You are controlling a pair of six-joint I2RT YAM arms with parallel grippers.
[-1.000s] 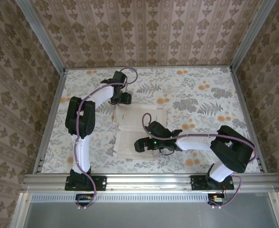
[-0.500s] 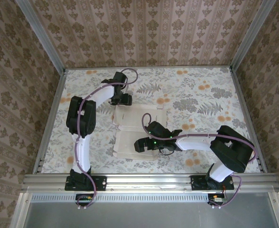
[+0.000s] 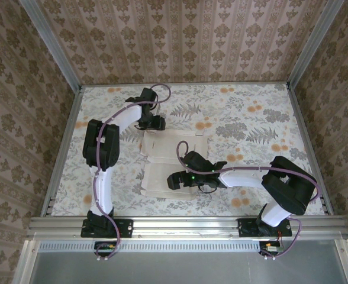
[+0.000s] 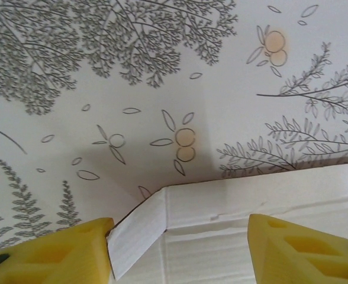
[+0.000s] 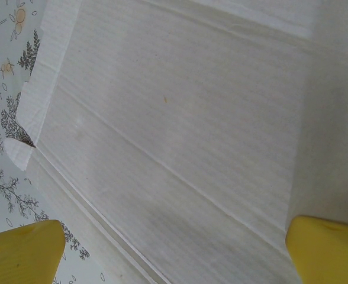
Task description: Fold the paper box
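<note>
The paper box (image 3: 157, 176) lies as a flat die-cut sheet, off-white side up, in the middle of the table. My left gripper (image 3: 154, 123) is at the sheet's far edge. In the left wrist view this gripper (image 4: 177, 254) is open and straddles the far left corner of the box (image 4: 233, 201), where a narrow flap stands up; a bent corner tab (image 4: 135, 231) touches the left fingertip (image 4: 50, 251). My right gripper (image 3: 173, 180) hovers low over the sheet's near half. In its own view it (image 5: 174, 254) is wide open above a creased panel of the box (image 5: 180, 118), holding nothing.
The table (image 3: 251, 118) has a floral cover and is enclosed by patterned walls on three sides. A metal rail (image 3: 186, 225) runs along the near edge, carrying both arm bases. The right forearm (image 3: 245, 176) stretches across the table's near right part.
</note>
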